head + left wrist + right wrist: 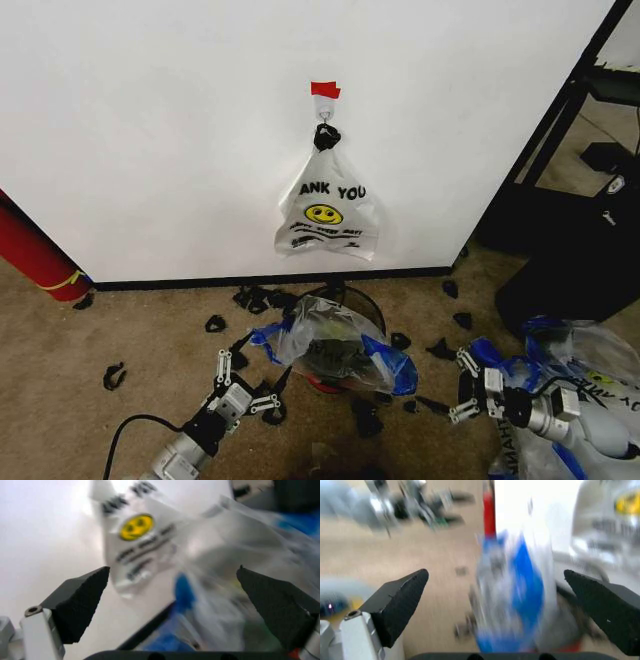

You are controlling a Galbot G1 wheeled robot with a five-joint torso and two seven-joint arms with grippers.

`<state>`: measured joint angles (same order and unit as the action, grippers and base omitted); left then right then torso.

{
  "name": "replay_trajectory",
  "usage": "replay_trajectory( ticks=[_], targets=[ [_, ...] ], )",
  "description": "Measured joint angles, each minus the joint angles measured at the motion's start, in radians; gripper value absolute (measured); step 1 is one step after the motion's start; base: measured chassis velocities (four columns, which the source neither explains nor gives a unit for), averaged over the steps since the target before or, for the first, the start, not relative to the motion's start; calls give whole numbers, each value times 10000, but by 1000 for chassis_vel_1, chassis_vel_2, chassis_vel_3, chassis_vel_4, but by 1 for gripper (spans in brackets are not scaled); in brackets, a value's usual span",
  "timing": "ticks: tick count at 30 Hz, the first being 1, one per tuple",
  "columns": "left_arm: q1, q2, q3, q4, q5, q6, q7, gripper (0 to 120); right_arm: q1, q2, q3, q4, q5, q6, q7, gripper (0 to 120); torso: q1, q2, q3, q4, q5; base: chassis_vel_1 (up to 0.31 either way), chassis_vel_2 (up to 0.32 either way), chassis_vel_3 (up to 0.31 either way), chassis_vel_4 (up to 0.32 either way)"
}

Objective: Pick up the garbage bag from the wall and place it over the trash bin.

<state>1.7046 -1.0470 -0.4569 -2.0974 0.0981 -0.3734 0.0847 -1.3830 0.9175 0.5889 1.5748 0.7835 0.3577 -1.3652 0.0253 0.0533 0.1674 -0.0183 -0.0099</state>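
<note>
**Both jaws wide, bag on its hook**

Head view: the jaws of the left gripper (pixel 238 383) and right gripper (pixel 467 386) are spread and empty, low in the frame either side of the bin (pixel 345 352), which wears a plastic bag. The bag (pixel 328 215) hangs from the hook (pixel 324 104) on the wall (pixel 150 130), upper centre.

Left wrist view: jaws apart, empty; the bag (pixel 135 540) at upper centre.

Right wrist view: jaws apart, holding nothing.
</note>
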Motion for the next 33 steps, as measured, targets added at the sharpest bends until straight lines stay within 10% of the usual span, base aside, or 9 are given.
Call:
replay_trajectory(
  ticks=[4,9,15,17,24,33],
  targets=[
    [-240,180,-104,-298,-960,366,-165,100,-146,145,-68,930,1236,289,1113,100,0,0,0,1,-5,0,0,0,0],
    [-1638,1482,260,-743,-3711,1565,-179,100,-80,1012,-674,3916,872,1917,6597,100,-1,0,-1,7,-7,0,0,0,0],
    [-5378,3208,2352,965,-5723,2008,1276,100,414,2291,-740,5520,-3334,1663,12158,100,-1,-1,0,3,-3,0,0,0,0],
    [-7845,3605,4420,2007,-6364,2154,1818,100,578,2730,-317,5584,-5626,1596,13654,100,-1,-1,1,1,-8,0,0,0,0],
    [-12199,3050,8139,4099,-7186,2866,3072,100,172,3438,396,5635,-7635,583,15739,100,0,-2,2,0,-5,0,0,0,0],
    [-14685,1692,10048,5971,-6866,4265,4291,100,-297,3752,1025,5918,-7367,456,16230,100,0,-2,1,5,-1,0,0,0,0]
  ],
)
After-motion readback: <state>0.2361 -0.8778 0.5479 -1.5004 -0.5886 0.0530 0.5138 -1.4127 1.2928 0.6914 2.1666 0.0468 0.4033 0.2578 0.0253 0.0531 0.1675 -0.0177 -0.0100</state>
